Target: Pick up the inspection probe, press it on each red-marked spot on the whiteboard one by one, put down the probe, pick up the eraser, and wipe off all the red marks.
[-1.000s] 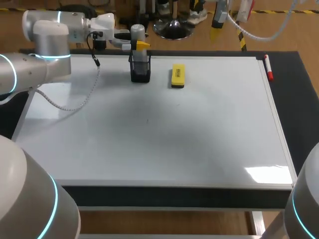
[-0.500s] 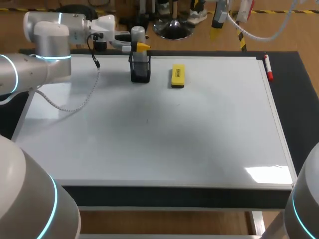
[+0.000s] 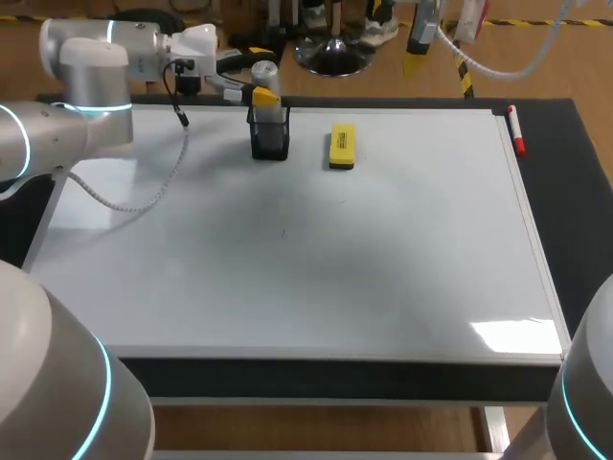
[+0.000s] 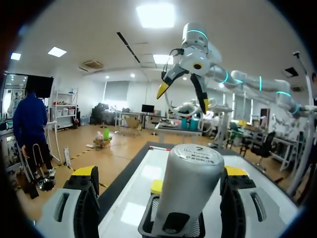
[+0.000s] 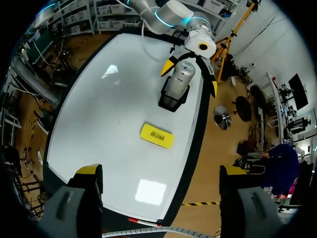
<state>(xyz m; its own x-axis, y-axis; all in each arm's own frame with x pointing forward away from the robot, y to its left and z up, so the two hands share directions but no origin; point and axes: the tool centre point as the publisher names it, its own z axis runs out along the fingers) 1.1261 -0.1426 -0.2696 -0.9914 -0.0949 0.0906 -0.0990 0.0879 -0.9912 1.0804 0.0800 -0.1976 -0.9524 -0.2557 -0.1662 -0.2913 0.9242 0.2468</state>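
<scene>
- Probe stands upright in the black holder at the whiteboard's far edge.
- Left gripper straddles its top, fingers apart, not touching.
- Right gripper hangs high above the whiteboard, fingers wide apart.

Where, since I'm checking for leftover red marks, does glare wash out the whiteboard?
Head view: one bright patch on the whiteboard near its front right corner, a fainter sheen at its left. Right wrist view: two patches, the brighter past the eraser from the probe. Left wrist view: pale reflections beside the probe, which hides much of the board.
</scene>
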